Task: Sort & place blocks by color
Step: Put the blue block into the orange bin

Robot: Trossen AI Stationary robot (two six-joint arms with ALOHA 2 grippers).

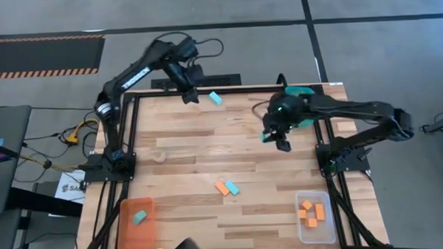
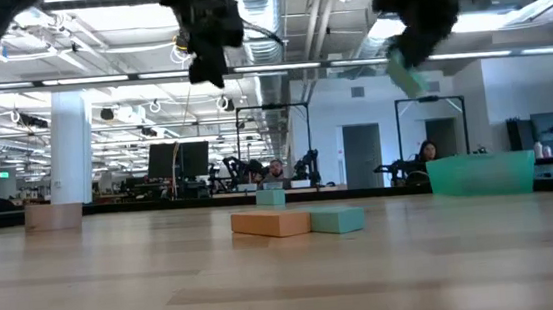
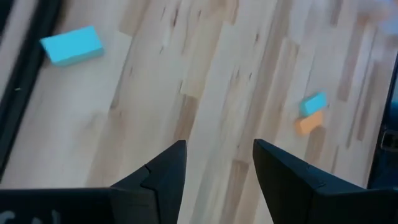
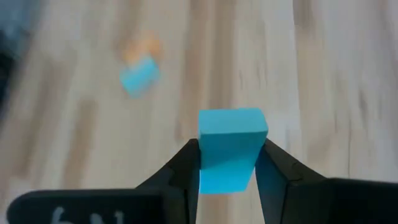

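right claw [image 4: 227, 163]: clenched on a teal block [image 4: 230, 148], one finger flat on each side, block sticking out past my fingertips
right claw spot: up off the table [image 1: 185, 151], over its right half, just in front of the teal tray [image 1: 300, 93] at the far right edge
left claw [image 3: 216, 163]: fingers parted, nothing between them, just bare wood showing through the gap
left claw spot: hanging high over the far edge of the table, left of middle
nearest block to left claw: a single teal one [image 1: 215, 98] lying on the wood by the far edge, just beside where that claw hangs
middle pair: orange block [image 1: 222, 187] and another teal block [image 1: 232, 188] lying side by side and touching, near the centre front of the table, well apart from both claws
orange tray [image 1: 126, 230]: front left corner, one teal block [image 1: 140, 217] lying in it
clear tray [image 1: 302, 225]: front right corner, a handful of orange blocks [image 1: 312, 213] bunched inside
in the way: nothing between my right claw and the teal tray that i can see
background: open room behind the table in the low view, a person [image 2: 425, 152] sitting far back by the teal tray's side
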